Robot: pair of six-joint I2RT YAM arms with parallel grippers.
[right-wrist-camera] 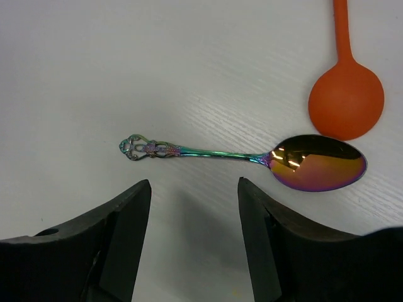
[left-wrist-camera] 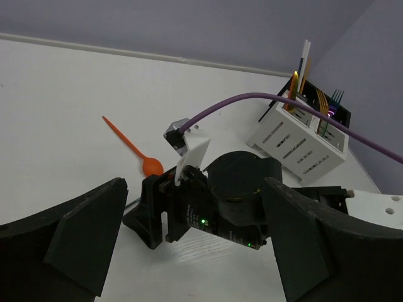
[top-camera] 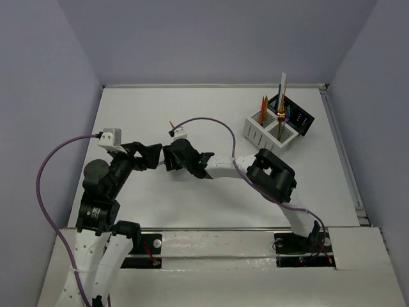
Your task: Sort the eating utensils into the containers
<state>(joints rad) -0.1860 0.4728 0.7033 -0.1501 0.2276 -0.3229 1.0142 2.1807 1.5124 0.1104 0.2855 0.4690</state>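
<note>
The right gripper (right-wrist-camera: 192,189) hangs jaws apart and empty just short of the iridescent spoon (right-wrist-camera: 208,152), which lies flat, bowl-to-bowl with the orange spoon (right-wrist-camera: 346,100). I'd say it's squared up to straddle the handle. Its arm (top-camera: 271,176) folds leftward, wrist tipped down, well apart from the white caddy (top-camera: 259,135); the left gripper (left-wrist-camera: 195,245) gapes empty too.

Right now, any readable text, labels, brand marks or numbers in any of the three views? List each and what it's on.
None readable in any view.
white caddy: plain slats, no print.
black box: no label visible.
orange spoon: plain.
iridescent spoon: ornament on the handle, no lettering.
right arm wrist housing: small green lights only, no legible marking.
</note>
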